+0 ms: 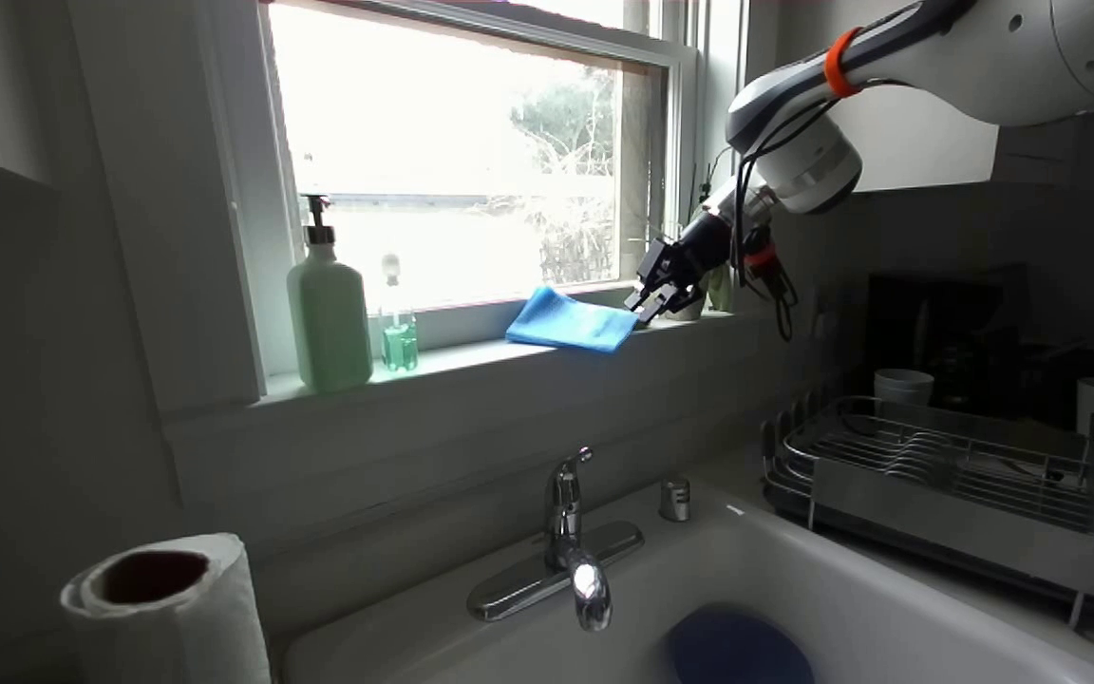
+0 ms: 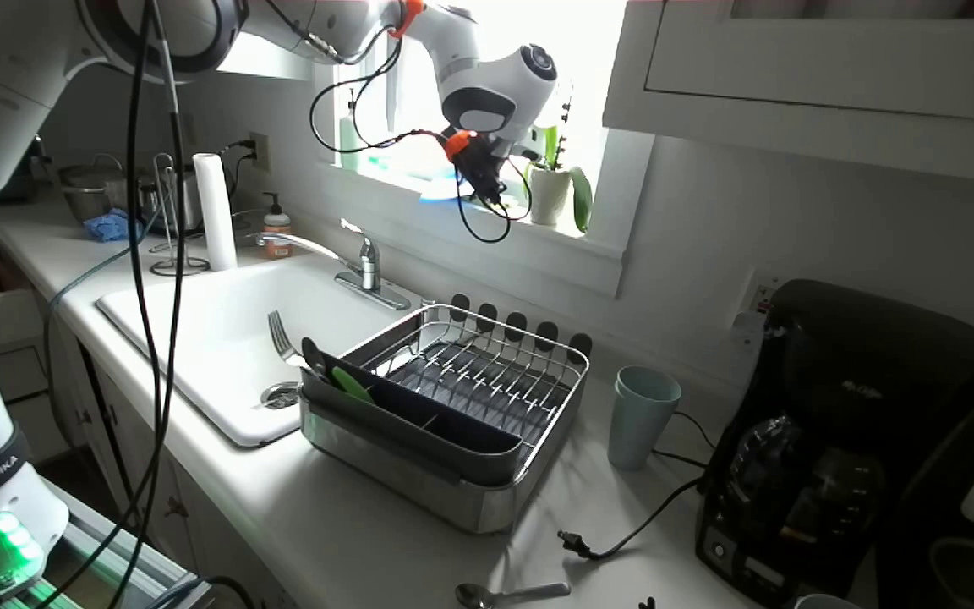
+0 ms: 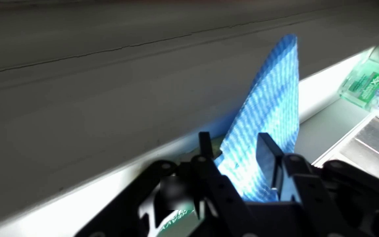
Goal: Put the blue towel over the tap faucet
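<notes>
The blue towel (image 1: 571, 321) lies folded on the window sill, one end over its front edge. It fills the middle of the wrist view (image 3: 268, 102) and shows as a small blue patch in an exterior view (image 2: 438, 194). My gripper (image 1: 644, 308) is at the towel's end nearest the plant. In the wrist view the gripper's fingers (image 3: 235, 138) are apart, with the towel showing between and beyond them; contact cannot be told. The chrome tap faucet (image 1: 564, 541) stands bare below the sill at the sink's back edge, also seen in an exterior view (image 2: 369, 264).
A green soap bottle (image 1: 329, 318) and a small sanitizer bottle (image 1: 400, 344) stand on the sill. A potted plant (image 2: 549, 196) stands beside the gripper. A dish rack (image 2: 419, 482) sits next to the sink (image 2: 199, 393). A paper towel roll (image 1: 186, 627) stands near the sink.
</notes>
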### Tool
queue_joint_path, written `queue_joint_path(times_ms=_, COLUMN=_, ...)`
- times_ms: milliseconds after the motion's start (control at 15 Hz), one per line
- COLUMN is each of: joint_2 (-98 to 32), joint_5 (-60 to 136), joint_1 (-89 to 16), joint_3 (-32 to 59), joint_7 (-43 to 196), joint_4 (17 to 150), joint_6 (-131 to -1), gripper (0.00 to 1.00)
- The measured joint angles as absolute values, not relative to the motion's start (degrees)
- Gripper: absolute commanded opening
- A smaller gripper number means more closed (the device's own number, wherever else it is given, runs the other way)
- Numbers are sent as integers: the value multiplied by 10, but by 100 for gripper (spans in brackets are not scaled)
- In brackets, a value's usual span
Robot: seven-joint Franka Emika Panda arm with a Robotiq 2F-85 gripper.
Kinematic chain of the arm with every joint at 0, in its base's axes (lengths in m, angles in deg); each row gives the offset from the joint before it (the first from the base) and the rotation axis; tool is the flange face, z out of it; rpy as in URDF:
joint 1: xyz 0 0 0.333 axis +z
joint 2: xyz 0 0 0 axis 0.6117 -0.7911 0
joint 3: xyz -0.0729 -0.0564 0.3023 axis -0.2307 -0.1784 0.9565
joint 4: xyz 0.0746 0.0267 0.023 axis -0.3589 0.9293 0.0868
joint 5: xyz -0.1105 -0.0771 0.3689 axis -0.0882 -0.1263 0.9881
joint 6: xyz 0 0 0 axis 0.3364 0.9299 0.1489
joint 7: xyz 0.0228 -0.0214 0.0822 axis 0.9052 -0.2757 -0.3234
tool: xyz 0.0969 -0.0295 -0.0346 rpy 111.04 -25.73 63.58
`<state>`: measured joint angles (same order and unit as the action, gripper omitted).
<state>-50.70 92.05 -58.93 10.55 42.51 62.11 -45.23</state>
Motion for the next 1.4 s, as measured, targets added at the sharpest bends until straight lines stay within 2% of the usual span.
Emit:
queue_joint_path(times_ms=200, joint_2=-507, joint_5=920, joint_1=-590, joint_3=105, joint_7=425, joint_4=621, joint_6=-452, gripper=0)
queue_joint_path(times_ms=467, joint_2=-508, joint_5=917, joint_1=-590, joint_3=104, joint_7=432, joint_4=621, joint_6=-444, gripper=4)
queue_joint_path(times_ms=1400, joint_2=-497, joint_5=930, joint_1=-593, joint_3=108, joint_7=430, joint_4=594, joint_6=-425, gripper=3)
